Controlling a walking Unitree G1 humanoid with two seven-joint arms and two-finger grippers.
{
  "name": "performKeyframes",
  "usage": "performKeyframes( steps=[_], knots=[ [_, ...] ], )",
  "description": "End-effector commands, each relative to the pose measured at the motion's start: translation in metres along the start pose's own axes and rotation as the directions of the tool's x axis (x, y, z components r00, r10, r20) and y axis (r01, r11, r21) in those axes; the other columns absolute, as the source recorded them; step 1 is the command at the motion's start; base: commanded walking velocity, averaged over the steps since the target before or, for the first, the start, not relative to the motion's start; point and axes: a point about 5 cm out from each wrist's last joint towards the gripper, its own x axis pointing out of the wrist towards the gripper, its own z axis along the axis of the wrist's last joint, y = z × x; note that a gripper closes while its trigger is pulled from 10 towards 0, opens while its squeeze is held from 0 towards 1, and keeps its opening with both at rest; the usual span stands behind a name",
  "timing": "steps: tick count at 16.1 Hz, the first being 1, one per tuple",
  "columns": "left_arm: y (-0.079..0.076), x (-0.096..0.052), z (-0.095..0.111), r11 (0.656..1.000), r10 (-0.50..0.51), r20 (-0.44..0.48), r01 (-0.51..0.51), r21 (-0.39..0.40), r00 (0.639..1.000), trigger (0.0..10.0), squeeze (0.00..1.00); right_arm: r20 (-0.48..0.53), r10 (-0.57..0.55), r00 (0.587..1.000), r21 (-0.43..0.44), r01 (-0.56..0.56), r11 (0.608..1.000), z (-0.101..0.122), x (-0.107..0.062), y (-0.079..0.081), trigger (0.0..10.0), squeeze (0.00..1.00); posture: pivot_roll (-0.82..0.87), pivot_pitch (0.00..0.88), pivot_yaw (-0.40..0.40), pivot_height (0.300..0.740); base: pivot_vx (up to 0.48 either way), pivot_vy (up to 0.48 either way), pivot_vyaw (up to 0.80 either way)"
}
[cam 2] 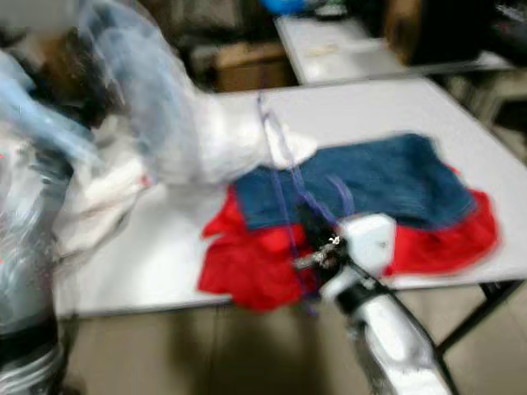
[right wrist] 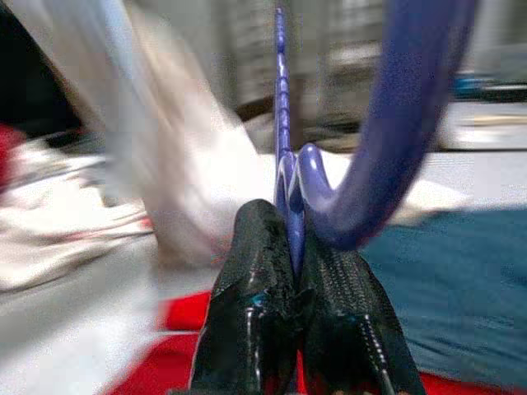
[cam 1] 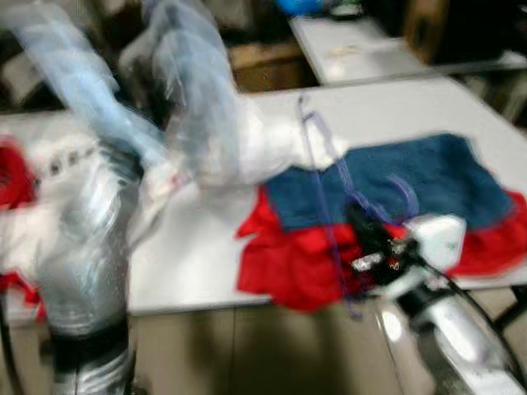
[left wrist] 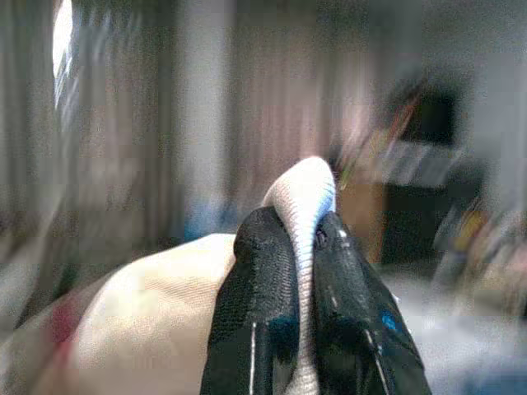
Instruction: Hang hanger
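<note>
Grippers, two, both ours and both occupied. Our right gripper (right wrist: 292,247) has its fingers pressed together on the thin stem of a purple hanger (cam 1: 329,206), which stands near upright above the table's near edge, over the heaped clothing. Our left gripper (left wrist: 305,239) is raised high, its fingers pinched tight on a fold of a white garment (cam 1: 247,140) that drapes down blurred toward the white table (cam 1: 189,263). Also on the table: a blue towel (cam 1: 412,177) lying atop a red cloth (cam 1: 288,263).
</note>
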Motion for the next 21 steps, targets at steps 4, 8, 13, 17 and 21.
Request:
performKeyframes(
  steps=[4,8,13,17,21],
  knots=[
    [-0.012,-0.013,-0.027,0.993,-0.046,-0.117,0.058,0.098,0.992,10.0,0.00,-0.016,0.030,0.999,0.008,-0.029,1.000,-0.001,-0.002,0.002,10.0,0.00,0.04,0.000,0.086,0.740,0.000,0.000,0.80],
    [-0.015,-0.021,-0.053,0.987,-0.035,-0.239,0.071,0.142,0.970,10.0,0.00,-0.032,0.036,0.999,0.009,-0.036,0.999,-0.003,-0.001,0.001,10.0,0.00,0.03,0.000,0.079,0.740,0.000,0.000,0.80],
    [-0.021,-0.018,-0.059,0.977,-0.058,-0.257,0.108,0.184,0.965,10.0,0.00,-0.043,0.024,0.999,-0.002,-0.025,1.000,-0.005,0.000,-0.001,10.0,0.00,0.02,0.000,0.083,0.740,0.000,0.000,0.80],
    [-0.029,0.023,0.066,0.974,-0.086,0.335,0.150,-0.170,0.938,10.0,0.00,-0.022,0.008,1.000,0.004,-0.008,1.000,-0.001,0.001,-0.004,10.0,0.00,0.03,0.000,0.074,0.740,0.000,0.000,0.80],
    [-0.048,0.009,0.085,0.931,-0.226,0.410,0.319,-0.175,0.884,10.0,0.00,-0.008,0.022,1.000,0.019,-0.021,1.000,0.000,0.004,-0.002,10.0,0.00,0.05,0.000,0.065,0.740,0.000,0.000,0.80]
  ],
)
